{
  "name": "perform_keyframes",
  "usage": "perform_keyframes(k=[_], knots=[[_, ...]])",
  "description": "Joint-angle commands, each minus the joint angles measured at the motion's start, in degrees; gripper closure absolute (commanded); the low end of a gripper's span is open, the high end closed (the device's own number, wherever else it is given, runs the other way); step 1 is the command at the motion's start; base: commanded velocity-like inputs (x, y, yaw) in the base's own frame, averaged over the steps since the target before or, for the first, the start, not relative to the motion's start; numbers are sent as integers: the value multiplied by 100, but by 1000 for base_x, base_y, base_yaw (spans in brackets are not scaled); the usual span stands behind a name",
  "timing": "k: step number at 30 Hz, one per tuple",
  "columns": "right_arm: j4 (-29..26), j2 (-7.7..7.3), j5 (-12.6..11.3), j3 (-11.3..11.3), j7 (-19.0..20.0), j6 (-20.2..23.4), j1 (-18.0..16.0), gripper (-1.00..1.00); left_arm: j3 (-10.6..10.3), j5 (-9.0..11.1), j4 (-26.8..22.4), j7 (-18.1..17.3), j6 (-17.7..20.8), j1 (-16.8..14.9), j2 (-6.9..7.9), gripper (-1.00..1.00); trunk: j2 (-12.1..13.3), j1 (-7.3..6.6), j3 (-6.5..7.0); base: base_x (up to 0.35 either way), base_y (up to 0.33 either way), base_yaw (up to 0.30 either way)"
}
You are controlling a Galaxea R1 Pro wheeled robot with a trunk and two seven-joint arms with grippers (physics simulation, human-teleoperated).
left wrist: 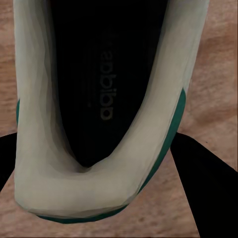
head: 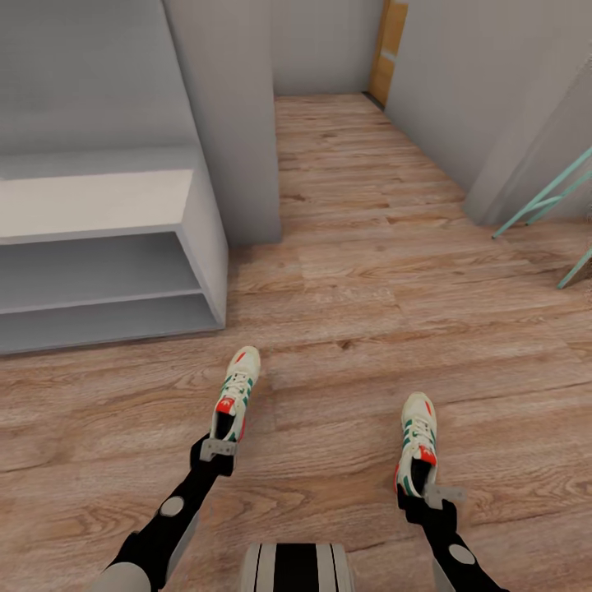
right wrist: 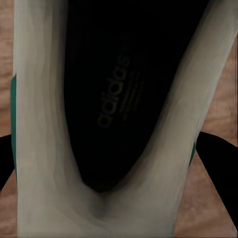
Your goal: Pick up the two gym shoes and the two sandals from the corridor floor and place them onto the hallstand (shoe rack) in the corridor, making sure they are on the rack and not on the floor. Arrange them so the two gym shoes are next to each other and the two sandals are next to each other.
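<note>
2 gym shoes [head: 237, 393] gripped, open floor [head: 370, 247] ahead

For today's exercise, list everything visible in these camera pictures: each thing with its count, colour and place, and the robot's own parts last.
gym shoes: two, cream-white with green stripes and red accents; left shoe and right shoe, each at a gripper, heel towards the robot.
hallstand: one, pale grey-white, left, open tiers.
corridor floor: light brown wood planks.
walls: grey, both sides.
door: one, wooden, far end.
frame: one, teal, right edge.
left gripper: black, at left shoe's heel.
right gripper: black, at right shoe's heel.
base: black and white, bottom centre.
</note>
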Motion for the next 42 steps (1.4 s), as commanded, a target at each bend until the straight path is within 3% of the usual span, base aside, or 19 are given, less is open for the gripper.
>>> perform_keyframes(k=[1,3,6,8,10,11,18,21,23,27,31,38,42], knots=[[8,-10,61,-27,-11,-29,-2,100,44,-46,0,-25,-22,53,29,100,0,-3,20,0,0,0],[12,-112,63,-23,-6,-85,2,100,55,111,6,-17,-28,363,175,100,3,-8,67,0,0,-14],[15,-147,64,-22,-5,-118,3,100,64,206,1,-15,-37,529,216,100,7,-16,148,0,0,-46],[18,-239,64,-21,-4,-163,56,100,244,314,-3,-9,-102,912,460,100,10,-21,209,0,0,-15],[18,-281,62,-21,-1,-170,98,100,311,320,3,-7,-139,985,505,100,12,-27,271,0,0,-7],[18,-369,59,-21,6,-204,163,100,444,322,8,-6,-183,1098,548,100,14,-29,301,0,0,-3],[93,-643,56,-21,216,-642,386,100,1133,335,19,-18,-316,1477,584,100,23,-47,519,0,0,-1],[270,-696,46,-27,755,-706,435,100,1259,340,17,-17,-435,1660,585,100,27,-55,612,0,0,0],[386,-739,40,-35,1413,-742,458,100,1332,347,3,-12,-552,1816,590,100,30,-60,674,0,0,0],[440,-750,40,-31,1749,-759,467,100,1415,414,8,-7,-610,1883,593,100,35,-70,799,0,0,0],[534,-749,40,-32,1820,-765,469,100,1629,476,56,-15,-636,1904,575,100,40,-81,923,0,0,0],[732,-749,38,-37,1803,-867,469,100,1704,491,95,-18,-805,2011,541,100,50,-99,1141,0,0,0],[857,-721,38,-36,1554,-1009,469,100,1718,492,103,-14,-938,2049,526,100,55,-109,1265,0,0,0]])
